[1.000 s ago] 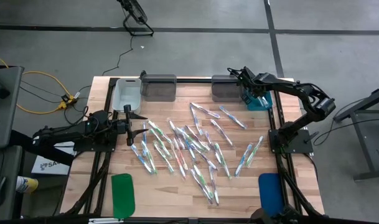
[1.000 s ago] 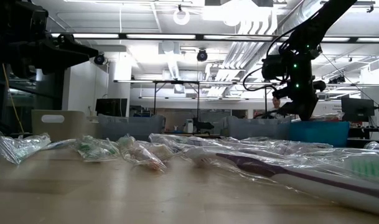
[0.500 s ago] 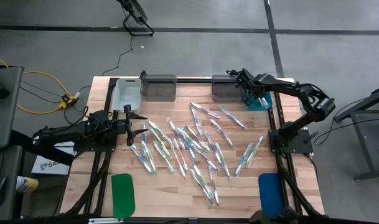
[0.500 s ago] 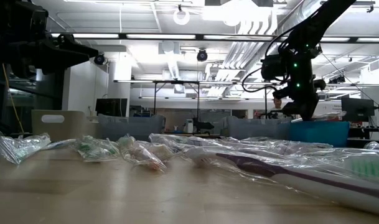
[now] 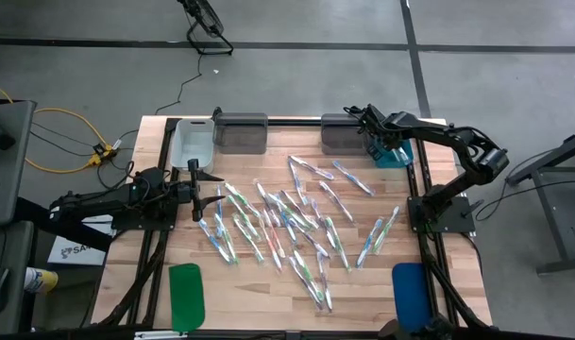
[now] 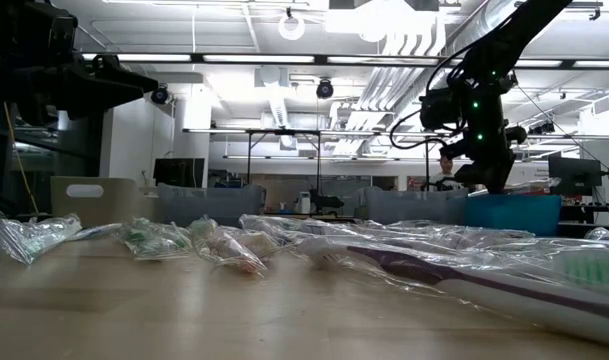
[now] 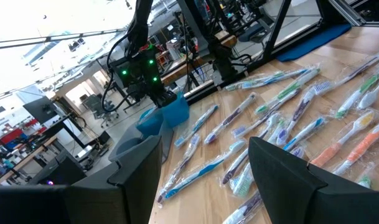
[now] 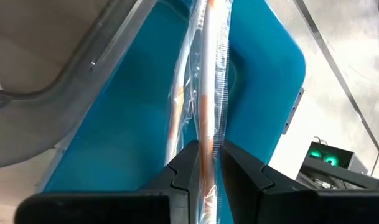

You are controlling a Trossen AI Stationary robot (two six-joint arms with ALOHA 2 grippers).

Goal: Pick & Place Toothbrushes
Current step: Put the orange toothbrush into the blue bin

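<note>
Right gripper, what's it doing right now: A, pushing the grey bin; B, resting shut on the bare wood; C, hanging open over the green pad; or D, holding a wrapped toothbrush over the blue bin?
D: the right gripper is shut on a wrapped toothbrush above the blue bin, at the table's far right corner.

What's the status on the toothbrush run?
Right gripper shut on toothbrush, over blue bin. Left gripper open, waiting. Nothing blocking.
</note>
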